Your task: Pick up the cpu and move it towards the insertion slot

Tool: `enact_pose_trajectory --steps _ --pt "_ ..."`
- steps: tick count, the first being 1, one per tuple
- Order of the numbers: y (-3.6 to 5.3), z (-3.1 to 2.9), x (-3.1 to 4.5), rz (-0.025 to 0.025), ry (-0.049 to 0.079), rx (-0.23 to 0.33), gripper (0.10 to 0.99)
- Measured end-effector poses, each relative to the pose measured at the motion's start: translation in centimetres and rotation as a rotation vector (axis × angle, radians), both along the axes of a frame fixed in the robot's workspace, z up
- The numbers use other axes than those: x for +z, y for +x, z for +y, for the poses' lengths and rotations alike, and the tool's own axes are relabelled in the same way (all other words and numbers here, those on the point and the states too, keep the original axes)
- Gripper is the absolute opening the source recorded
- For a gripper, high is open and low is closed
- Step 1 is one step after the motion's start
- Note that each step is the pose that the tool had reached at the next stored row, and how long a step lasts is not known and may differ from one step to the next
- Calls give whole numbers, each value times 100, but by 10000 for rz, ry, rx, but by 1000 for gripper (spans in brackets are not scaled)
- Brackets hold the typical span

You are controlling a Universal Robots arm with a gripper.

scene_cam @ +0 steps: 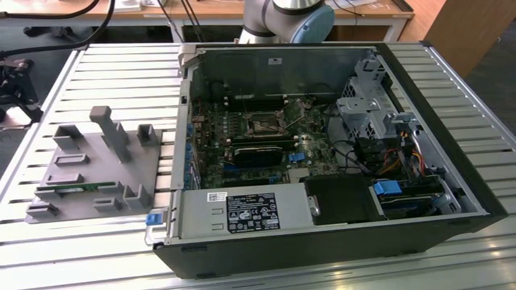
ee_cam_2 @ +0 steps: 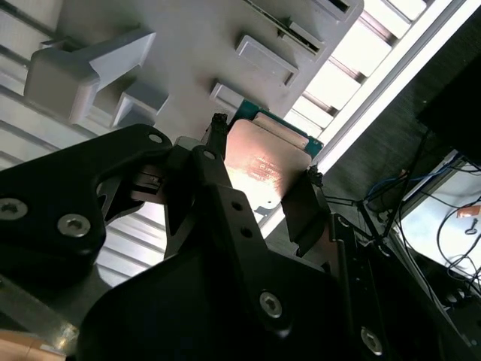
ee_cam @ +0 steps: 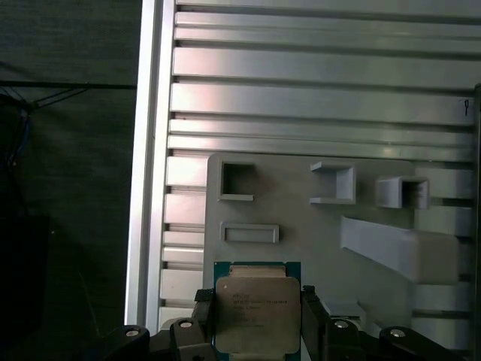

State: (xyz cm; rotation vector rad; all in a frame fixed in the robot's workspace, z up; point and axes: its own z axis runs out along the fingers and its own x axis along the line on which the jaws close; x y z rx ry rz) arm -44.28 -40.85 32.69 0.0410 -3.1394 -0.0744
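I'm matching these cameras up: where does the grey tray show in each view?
Exterior view: the grey tray lies on the exterior view's left, beside the open computer case.
First wrist view: it spreads behind the cpu gripped in the claw.
Second wrist view: likewise behind the claw and cpu, at.
Shared landmark: the slatted metal table under the tray.

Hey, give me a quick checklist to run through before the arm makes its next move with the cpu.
1. Grip: gripper closed on two opposite edges of the cpu: ok.
2. Cpu sits square in the grip, in both wrist views: ok.
3. Cpu lifted off the grey tray: ok.
4. Computer case open, insertion slot exposed from above: ok.
5. Slot's frame open and socket empty: cannot tell.
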Motion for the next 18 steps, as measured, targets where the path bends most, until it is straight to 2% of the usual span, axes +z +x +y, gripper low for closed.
enact_pose_trajectory --steps 18 --pt "0 4 122 -1 1 0 541"
